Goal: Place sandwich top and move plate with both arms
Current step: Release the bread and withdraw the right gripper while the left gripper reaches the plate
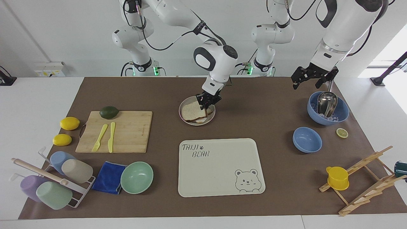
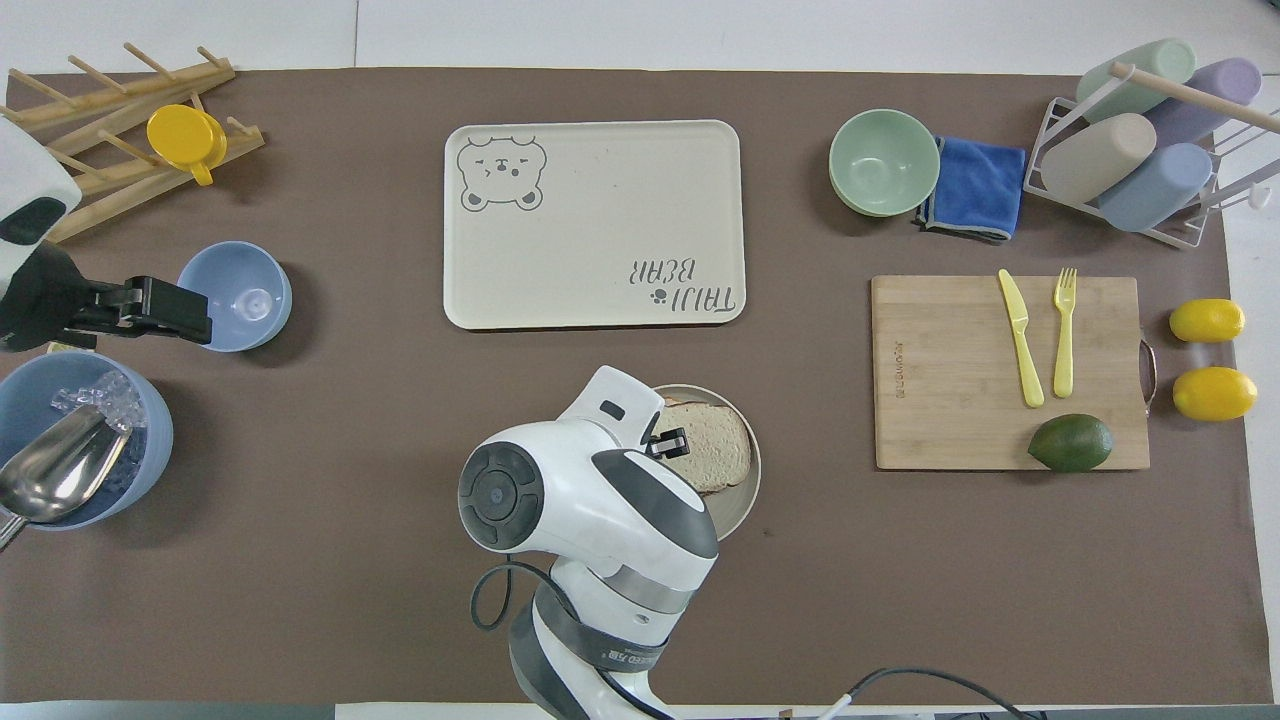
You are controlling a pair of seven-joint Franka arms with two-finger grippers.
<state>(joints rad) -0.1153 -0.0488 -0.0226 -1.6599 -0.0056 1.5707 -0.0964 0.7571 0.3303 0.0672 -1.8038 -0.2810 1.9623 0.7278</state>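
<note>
The sandwich top [image 1: 191,111], a light speckled bread slice, lies on the toast stack on the small cream plate [image 1: 182,106] and covers the egg. It also shows in the overhead view [image 2: 715,455], on the plate [image 2: 745,500]. My right gripper [image 1: 207,103] is low over the plate, opening at the slice's edge toward the left arm's end; in the overhead view [image 2: 668,440] its wrist hides part of the plate. My left gripper [image 1: 306,83] waits open and empty in the air over the small blue bowl.
The Taiji Bear tray [image 1: 219,165] lies farther from the robots than the plate. A cutting board [image 1: 117,130] with a fork, a knife and an avocado lies toward the right arm's end. A small blue bowl [image 1: 306,139], lemon slice and wooden rack are toward the left arm's end.
</note>
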